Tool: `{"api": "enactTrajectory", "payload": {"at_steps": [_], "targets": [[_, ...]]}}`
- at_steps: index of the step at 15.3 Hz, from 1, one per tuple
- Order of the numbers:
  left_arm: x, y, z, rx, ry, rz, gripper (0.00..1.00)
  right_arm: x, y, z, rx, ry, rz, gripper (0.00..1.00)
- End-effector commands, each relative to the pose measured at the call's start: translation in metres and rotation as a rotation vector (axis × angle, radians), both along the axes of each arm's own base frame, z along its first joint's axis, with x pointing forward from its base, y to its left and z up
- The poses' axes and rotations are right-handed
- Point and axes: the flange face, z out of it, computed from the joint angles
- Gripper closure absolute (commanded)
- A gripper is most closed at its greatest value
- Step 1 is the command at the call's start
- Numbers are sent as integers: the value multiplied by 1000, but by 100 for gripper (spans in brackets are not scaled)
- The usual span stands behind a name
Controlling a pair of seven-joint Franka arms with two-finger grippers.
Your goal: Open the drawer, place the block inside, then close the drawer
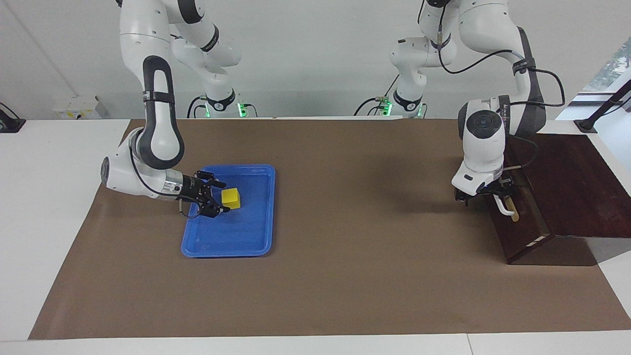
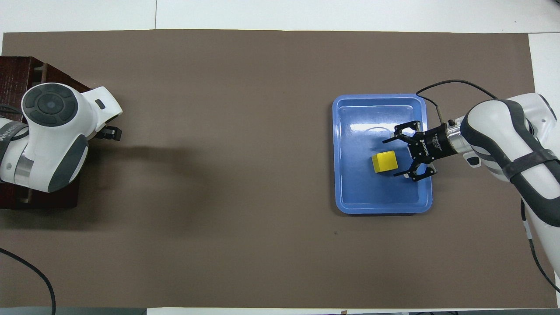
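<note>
The yellow block (image 1: 230,198) lies in the blue tray (image 1: 246,241), toward the right arm's end of the table. My right gripper (image 1: 222,197) is low in the tray and open, with a fingertip on each side of the block (image 2: 384,161). The dark brown drawer box (image 1: 572,182) stands at the left arm's end. My left gripper (image 1: 495,193) is at the drawer's white bar handle (image 1: 506,207). A thin pale strip shows at the drawer front's lower corner. In the overhead view the left arm's wrist hides the handle and most of the box (image 2: 17,72).
A brown mat (image 1: 345,222) covers the table between the tray and the drawer box. The blue tray (image 2: 350,192) holds only the block. White table shows around the mat's edges.
</note>
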Motion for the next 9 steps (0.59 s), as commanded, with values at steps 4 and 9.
{"api": "enactTrajectory", "payload": {"at_steps": [4, 9], "targets": [[-17, -77, 0, -55, -17, -39, 0, -5, -6, -4, 25, -25, -5, 0], [-19, -110, 10, -91, -17, -58, 0, -5, -9, -4, 24, -27, -10, 0]]}}
